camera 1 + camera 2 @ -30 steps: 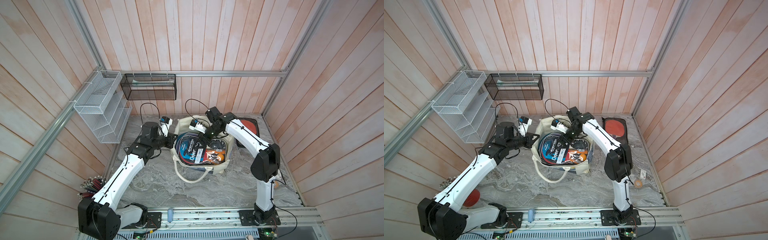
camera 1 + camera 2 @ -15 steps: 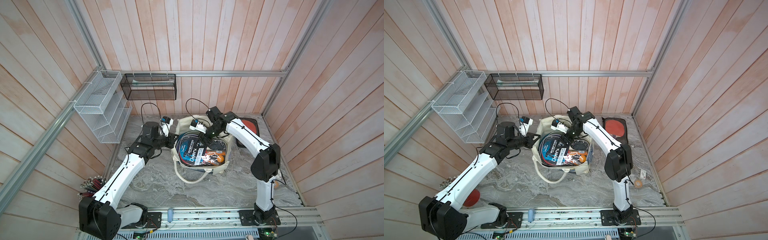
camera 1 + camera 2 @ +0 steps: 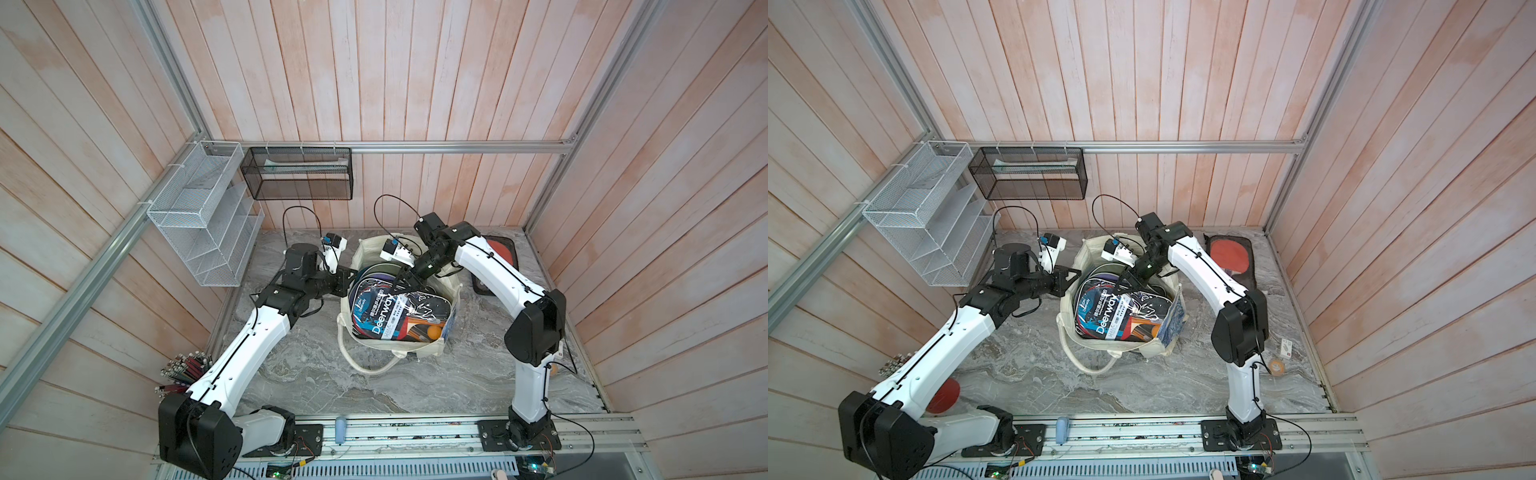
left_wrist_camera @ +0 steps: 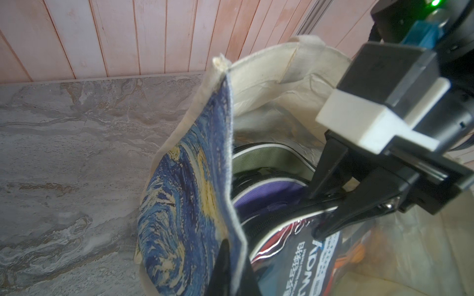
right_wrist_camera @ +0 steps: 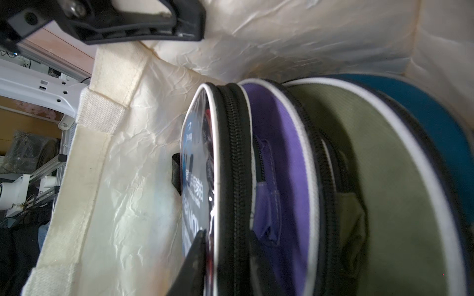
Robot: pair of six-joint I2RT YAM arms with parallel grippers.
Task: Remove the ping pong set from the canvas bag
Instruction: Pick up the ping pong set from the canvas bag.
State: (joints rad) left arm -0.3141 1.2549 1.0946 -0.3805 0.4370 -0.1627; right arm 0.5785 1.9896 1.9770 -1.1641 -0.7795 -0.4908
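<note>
While the left gripper (image 4: 234, 258) is pinching the canvas bag (image 3: 417, 352) rim, fully closed, the right gripper (image 5: 225, 256) is clamping narrowed jaws on the ping pong set (image 3: 395, 316), which is lying inside the bag.

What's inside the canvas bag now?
Visible: ping pong set in front; purple case, olive case, blue case behind it. The canvas bag floor and anything under them are covered.

Mouth of canvas bag (image 3: 430, 352) packed: ping pong set (image 3: 386, 316), other cases (image 5: 384, 166) stacked tight; near-side table (image 3: 332, 382) open.
</note>
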